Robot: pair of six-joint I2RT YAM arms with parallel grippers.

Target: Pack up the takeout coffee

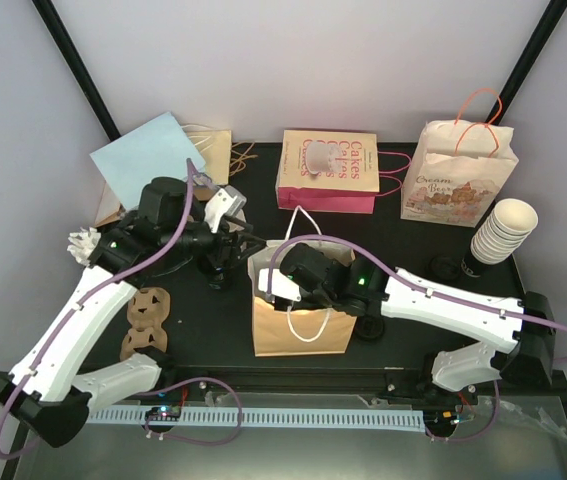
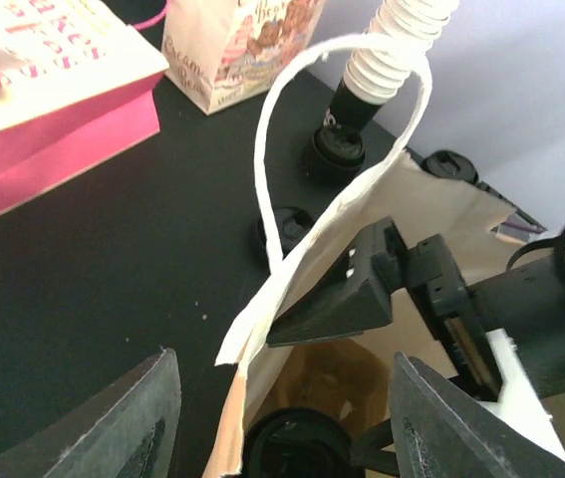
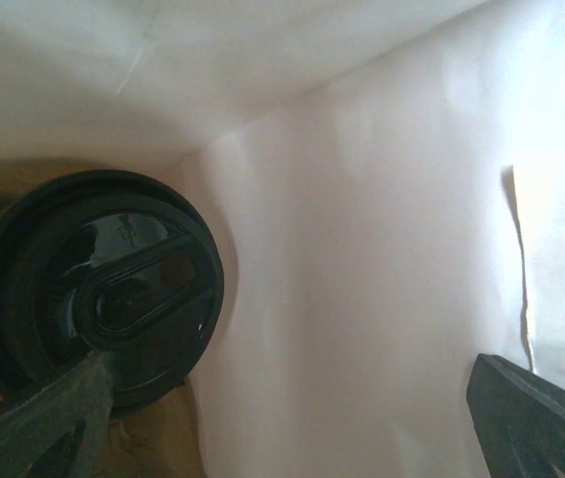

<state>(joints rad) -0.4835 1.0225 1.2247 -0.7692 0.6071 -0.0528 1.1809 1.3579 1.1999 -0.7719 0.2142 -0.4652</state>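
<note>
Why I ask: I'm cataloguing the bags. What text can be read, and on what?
"Cakes Cakes Cakes": pink bag; its smaller print is too small to read.
"Cream": white pictured bag; the word after it is too blurred.
Embossed marks on the black lid: unreadable.

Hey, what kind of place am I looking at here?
Probably a robotics lab bench staged as a café takeout counter: two robot arms bolted to a black table, a stack of paper cups, a pink Cakes bag and a pulp cup carrier.
</note>
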